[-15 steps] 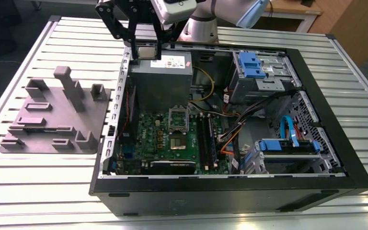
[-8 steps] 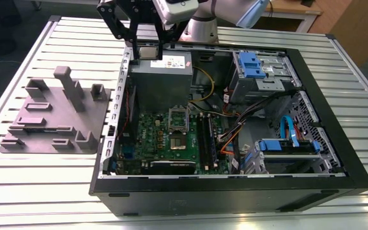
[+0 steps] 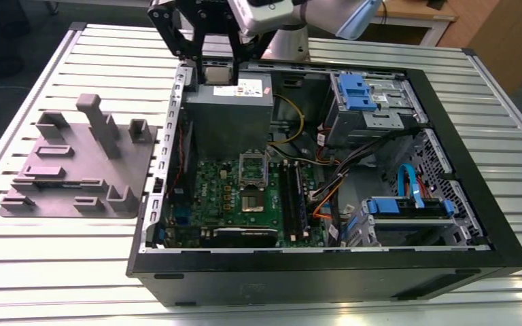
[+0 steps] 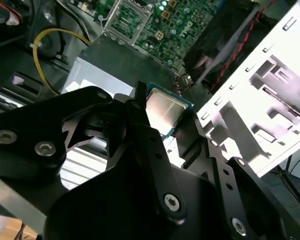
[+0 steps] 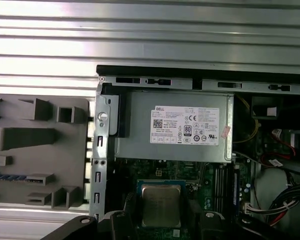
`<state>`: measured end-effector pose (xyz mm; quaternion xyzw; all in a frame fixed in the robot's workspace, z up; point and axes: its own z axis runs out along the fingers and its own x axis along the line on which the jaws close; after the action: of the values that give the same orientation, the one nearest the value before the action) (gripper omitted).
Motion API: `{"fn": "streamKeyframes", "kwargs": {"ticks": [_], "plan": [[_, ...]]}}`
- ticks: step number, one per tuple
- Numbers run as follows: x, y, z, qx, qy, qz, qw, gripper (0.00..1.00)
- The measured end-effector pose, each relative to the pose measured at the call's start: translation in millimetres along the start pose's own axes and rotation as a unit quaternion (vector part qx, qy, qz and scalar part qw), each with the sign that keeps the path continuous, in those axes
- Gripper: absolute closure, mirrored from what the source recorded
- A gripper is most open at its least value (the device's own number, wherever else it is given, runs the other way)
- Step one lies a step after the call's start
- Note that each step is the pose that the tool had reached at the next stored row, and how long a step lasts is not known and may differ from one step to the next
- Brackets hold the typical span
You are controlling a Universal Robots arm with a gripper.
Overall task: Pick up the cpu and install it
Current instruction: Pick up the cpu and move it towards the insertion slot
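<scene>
Case (image 3: 315, 278) lies open on the slatted table (image 3: 62, 272), with its black wall nearest in the exterior view. Just behind that wall is the motherboard (image 3: 234, 197), with the socket (image 3: 255, 202) mid-board; its frame looks flipped up. Blue drive cages (image 3: 406, 207) are on the exterior view's right. A grey fixture (image 3: 79, 163) sits on the table outside the case, on the exterior view's left.

Further back is the PSU (image 3: 229, 109), between the board and the far wall.

There too is the gripper (image 3: 217, 64), at the far end of the case above the PSU's near part. It is clamped on the cpu (image 3: 217, 73). The cpu is in the air, touching nothing but the gripper, roughly level, metal top up.

In both wrist views the fingers (image 4: 140, 117) pinch the cpu (image 4: 164, 109) on two opposite edges, with its silvery top (image 5: 161, 204) clear between them. The cpu is well apart from the socket, above the PSU.
</scene>
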<state>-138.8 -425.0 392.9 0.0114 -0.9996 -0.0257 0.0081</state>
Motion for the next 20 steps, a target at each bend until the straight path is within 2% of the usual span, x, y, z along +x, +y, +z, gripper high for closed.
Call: {"fn": "streamKeyframes", "kwargs": {"ticks": [4, 7, 10, 20], "plan": [[-10.7, -1.8, 0.4, 0.0, 0.0002, 0.0, 1.0, 0.53], [-10.7, -9.2, 1.0, -0.0002, 0.0003, 0.0, 1.0, 0.53], [-11.3, -13.4, 2.2, -0.0003, 0.0001, 0.002, 1.0, 0.53], [-32.5, -16.2, 3.7, -0.0002, 0.0007, 0.003, 1.0, 0.53]]}}
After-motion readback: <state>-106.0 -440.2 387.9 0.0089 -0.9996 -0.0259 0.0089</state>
